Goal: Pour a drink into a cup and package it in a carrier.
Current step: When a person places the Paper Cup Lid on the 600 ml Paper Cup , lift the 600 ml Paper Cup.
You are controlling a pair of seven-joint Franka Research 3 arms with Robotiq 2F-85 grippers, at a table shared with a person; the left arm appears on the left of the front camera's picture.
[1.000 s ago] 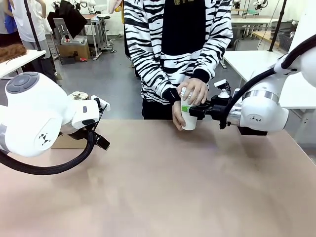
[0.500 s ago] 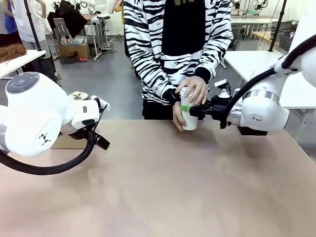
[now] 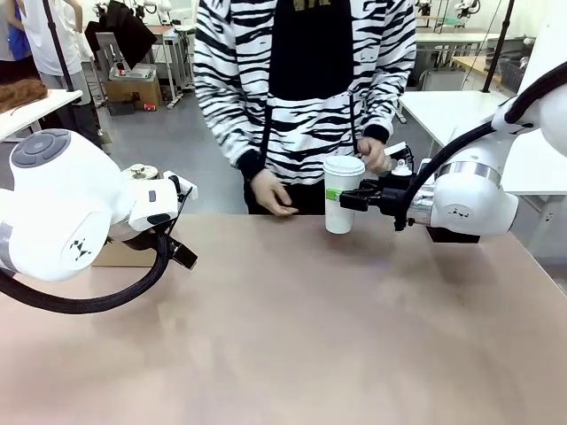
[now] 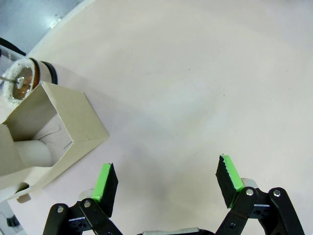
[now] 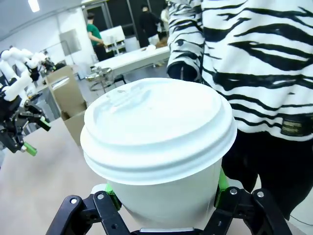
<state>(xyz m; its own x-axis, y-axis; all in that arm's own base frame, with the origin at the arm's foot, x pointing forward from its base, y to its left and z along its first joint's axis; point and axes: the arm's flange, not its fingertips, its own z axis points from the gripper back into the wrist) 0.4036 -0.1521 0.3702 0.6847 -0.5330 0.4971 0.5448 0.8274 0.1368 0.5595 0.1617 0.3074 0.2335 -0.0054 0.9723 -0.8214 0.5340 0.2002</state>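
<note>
A tall white paper cup (image 3: 340,199) with a white lid is held just above the far side of the table in front of the person. My right gripper (image 3: 343,197) is shut on its side; up close the lidded cup (image 5: 157,147) sits between the green pads (image 5: 222,180). My left gripper (image 4: 167,180) hangs open over bare tabletop, right of the brown cardboard carrier (image 4: 73,128). The press jug's round top (image 4: 20,84) stands just beyond the carrier. The drink cannot be made out. In the front view the carrier (image 3: 120,255) is mostly hidden behind my left arm.
The person's hands are off the cup: one hand (image 3: 271,197) hovers at the table's far edge, the other (image 3: 375,154) is behind the cup near my right wrist. A white table (image 3: 461,111) stands at the back right.
The person's hands, which were pressing on the cup's top and side, have let go and pulled back. The lid now shows on the cup. Neither arm has moved.
</note>
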